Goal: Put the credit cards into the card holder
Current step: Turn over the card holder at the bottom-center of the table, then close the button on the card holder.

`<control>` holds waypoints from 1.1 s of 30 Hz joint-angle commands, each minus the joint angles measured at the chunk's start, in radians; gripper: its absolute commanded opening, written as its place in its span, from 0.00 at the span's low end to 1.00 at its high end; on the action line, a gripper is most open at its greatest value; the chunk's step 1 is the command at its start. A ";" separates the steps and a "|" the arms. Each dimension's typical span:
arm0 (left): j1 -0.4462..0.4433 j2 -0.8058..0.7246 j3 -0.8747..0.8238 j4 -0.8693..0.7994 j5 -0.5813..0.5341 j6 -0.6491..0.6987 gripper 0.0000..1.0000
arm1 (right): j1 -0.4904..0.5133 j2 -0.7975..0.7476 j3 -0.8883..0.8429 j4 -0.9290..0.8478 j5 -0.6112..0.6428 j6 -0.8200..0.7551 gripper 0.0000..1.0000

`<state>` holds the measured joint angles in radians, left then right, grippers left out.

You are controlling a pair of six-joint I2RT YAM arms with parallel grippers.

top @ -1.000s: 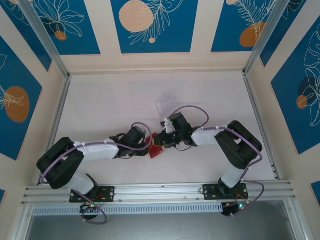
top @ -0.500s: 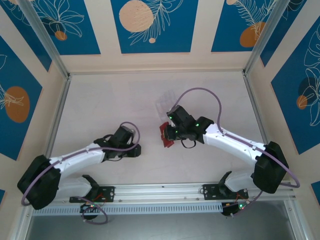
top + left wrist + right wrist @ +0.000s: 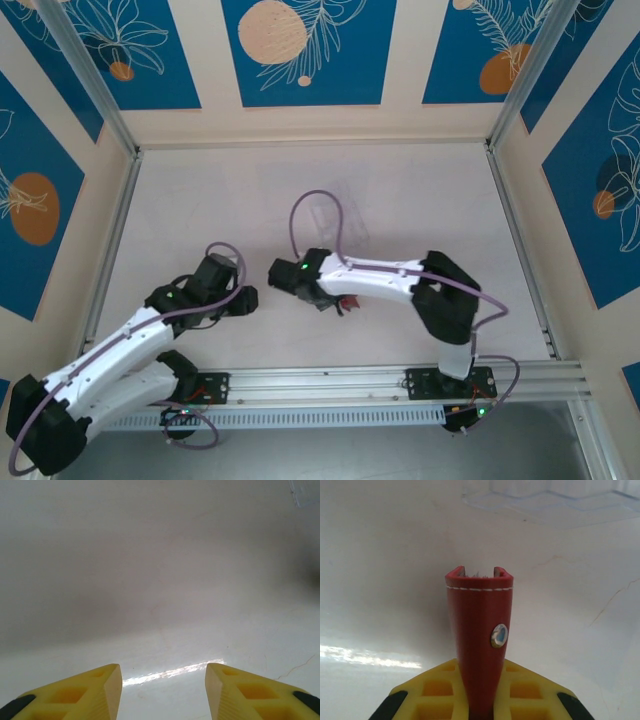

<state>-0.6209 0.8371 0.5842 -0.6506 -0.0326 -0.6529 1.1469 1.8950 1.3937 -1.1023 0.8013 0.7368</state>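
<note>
the right end effector [image 3: 480,692] is clamped on the red card holder [image 3: 479,630]. the holder sticks straight out from between the yellow fingers, its stitched end pointing away and a metal snap stud on its right face, over the white counter [image 3: 380,580]. a clear tray [image 3: 555,500] lies beyond that far end, apart from it. the left end effector [image 3: 162,672] is spread apart with nothing between its fingers, over bare counter to the holder's left.
</note>
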 commanded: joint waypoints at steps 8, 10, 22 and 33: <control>0.049 -0.117 0.075 -0.153 -0.075 -0.053 0.50 | 0.063 0.027 0.028 0.258 -0.245 -0.077 0.53; 0.055 -0.122 0.083 -0.156 -0.065 -0.043 0.50 | 0.047 -0.035 -0.013 0.330 -0.323 -0.099 0.54; -0.008 0.216 0.175 0.117 0.179 0.074 0.31 | -0.293 -0.462 -0.438 0.554 -0.631 -0.138 0.50; -0.214 0.560 0.286 0.285 0.204 0.051 0.20 | -0.517 -0.488 -0.623 0.772 -0.932 -0.162 0.51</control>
<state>-0.8009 1.3613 0.8505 -0.4141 0.1474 -0.5941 0.6403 1.3933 0.7830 -0.4149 -0.0090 0.5961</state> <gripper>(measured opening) 0.203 0.523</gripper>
